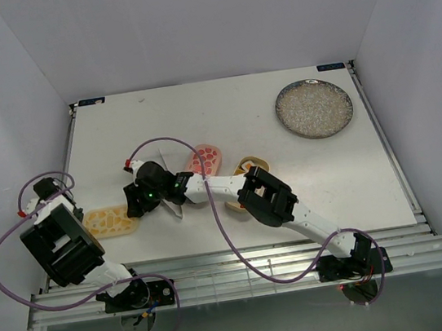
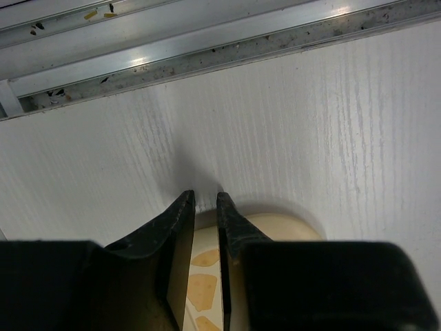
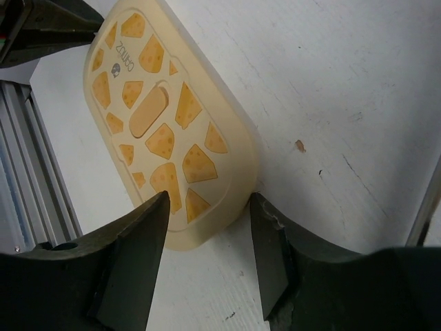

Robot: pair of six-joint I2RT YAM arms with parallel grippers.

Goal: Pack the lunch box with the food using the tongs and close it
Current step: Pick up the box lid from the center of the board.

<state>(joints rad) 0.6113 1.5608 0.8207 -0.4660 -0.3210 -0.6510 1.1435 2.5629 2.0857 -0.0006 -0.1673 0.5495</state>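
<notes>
- We see the lunch box's tan-yellow lid (image 3: 172,138): oblong, round corners, orange cheese-wedge pattern, raised oval grip in the middle. It lies flat on the tabletop (image 1: 329,175) at near-left, just beside the front rails (image 1: 261,271).
- Pink part (image 1: 204,161) sits mid-tabletop, w/ the tan part (image 1: 251,164) near it on the right, partly hidden under the right arm.
- Left gripper (image 2: 204,201): jaws only a thin slit apart, tips at the lid's left end. Lid surface shows thru the slit; nothing pinched that we can see.
- Right gripper (image 3: 210,198): jaws wide apart, straddling the lid's other end, one finger over the lid, the other just beside its edge; not clamped.
- Grey speckled plate (image 1: 314,109) is far right, well apart from the lid.
- Bare tabletop at far-left & near-right; white walls (image 1: 1,122) close in on 3 sides.
</notes>
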